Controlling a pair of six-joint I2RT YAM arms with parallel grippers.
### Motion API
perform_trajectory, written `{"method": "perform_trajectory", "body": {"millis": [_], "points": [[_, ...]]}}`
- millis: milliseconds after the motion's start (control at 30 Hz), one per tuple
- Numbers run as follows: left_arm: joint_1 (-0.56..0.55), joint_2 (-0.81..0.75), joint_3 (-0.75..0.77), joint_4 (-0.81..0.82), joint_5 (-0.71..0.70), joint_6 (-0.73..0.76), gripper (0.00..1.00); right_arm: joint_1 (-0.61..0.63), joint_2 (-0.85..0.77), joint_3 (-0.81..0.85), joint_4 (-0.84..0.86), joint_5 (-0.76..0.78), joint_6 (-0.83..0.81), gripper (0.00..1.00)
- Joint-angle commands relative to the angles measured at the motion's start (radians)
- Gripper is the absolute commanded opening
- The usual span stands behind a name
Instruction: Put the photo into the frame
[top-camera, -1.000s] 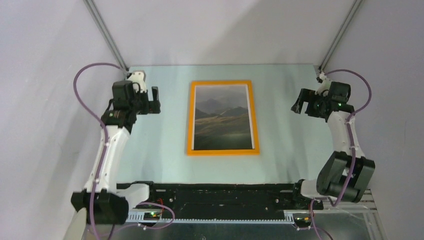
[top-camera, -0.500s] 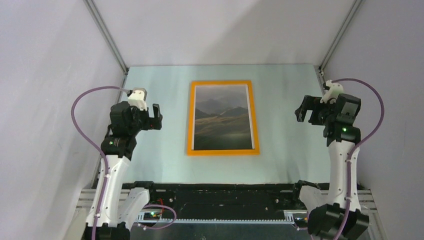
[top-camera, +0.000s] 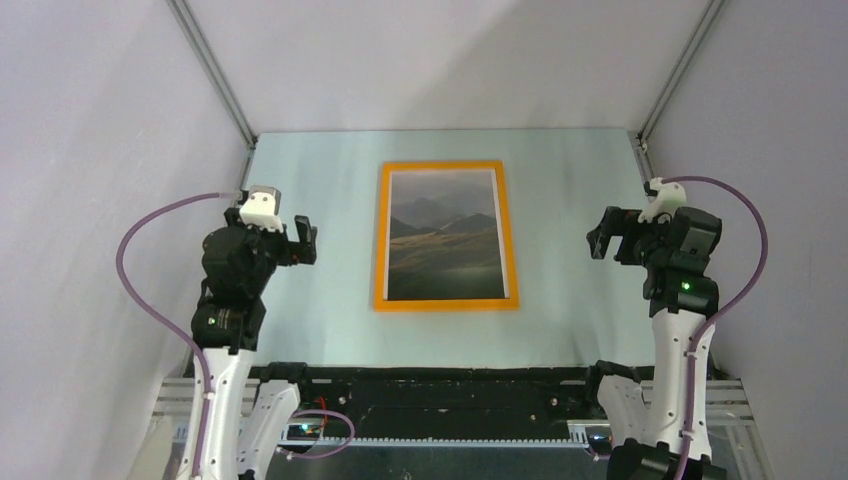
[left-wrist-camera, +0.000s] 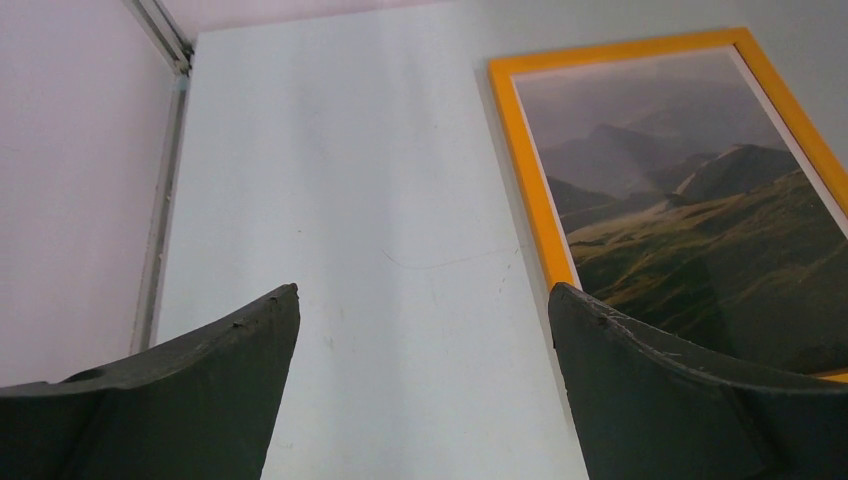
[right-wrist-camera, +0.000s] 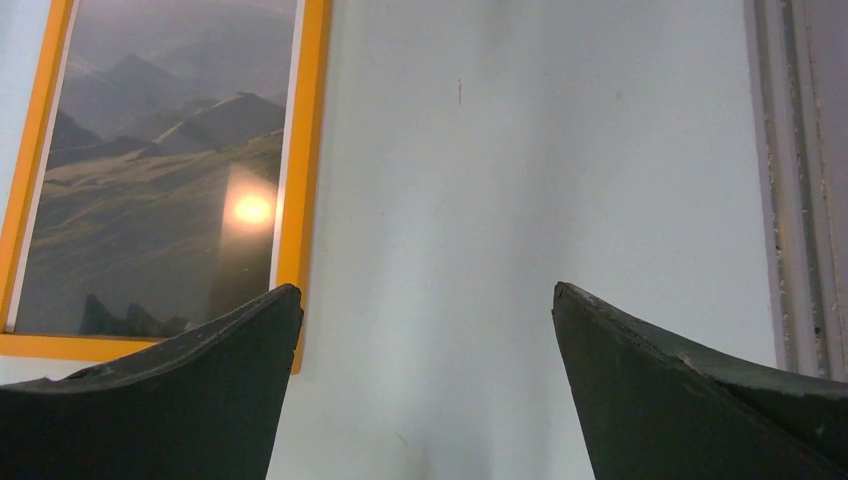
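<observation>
The orange-tan frame (top-camera: 381, 235) lies flat in the middle of the table. The mountain photo (top-camera: 445, 235) lies inside it, face up, with its thin white border showing. Frame (left-wrist-camera: 525, 170) and photo (left-wrist-camera: 690, 210) show at the right of the left wrist view, and frame (right-wrist-camera: 305, 150) and photo (right-wrist-camera: 160, 180) at the left of the right wrist view. My left gripper (top-camera: 305, 238) is open and empty, raised to the left of the frame. My right gripper (top-camera: 598, 231) is open and empty, raised to the right of it.
The pale table (top-camera: 570, 290) is bounded by grey walls with metal rails at the back corners (top-camera: 640, 135). A black rail (top-camera: 430, 385) with the arm bases runs along the near edge.
Both arms have drawn back toward the near edge and risen. The grippers stayed open. Frame and photo have not moved.
</observation>
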Motion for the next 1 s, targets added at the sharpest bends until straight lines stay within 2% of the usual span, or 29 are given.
{"method": "perform_trajectory", "body": {"millis": [0, 200, 367, 667, 967], "points": [[-0.001, -0.053, -0.010, 0.042, -0.032, 0.036, 0.98, -0.005, -0.040, 0.000, 0.006, -0.016, -0.039, 1.00], [-0.001, -0.073, -0.046, 0.059, -0.100, -0.037, 0.98, -0.005, -0.085, -0.010, -0.004, -0.010, -0.047, 1.00], [-0.001, -0.055, -0.096, 0.100, -0.053, -0.083, 0.98, -0.005, -0.106, -0.028, 0.004, -0.016, -0.048, 1.00], [-0.001, -0.182, -0.216, 0.216, -0.104, -0.067, 0.98, -0.003, -0.169, -0.063, 0.013, 0.026, -0.092, 1.00], [-0.001, -0.191, -0.237, 0.226, -0.108, -0.067, 0.98, -0.004, -0.167, -0.069, 0.008, 0.022, -0.113, 1.00]]}}
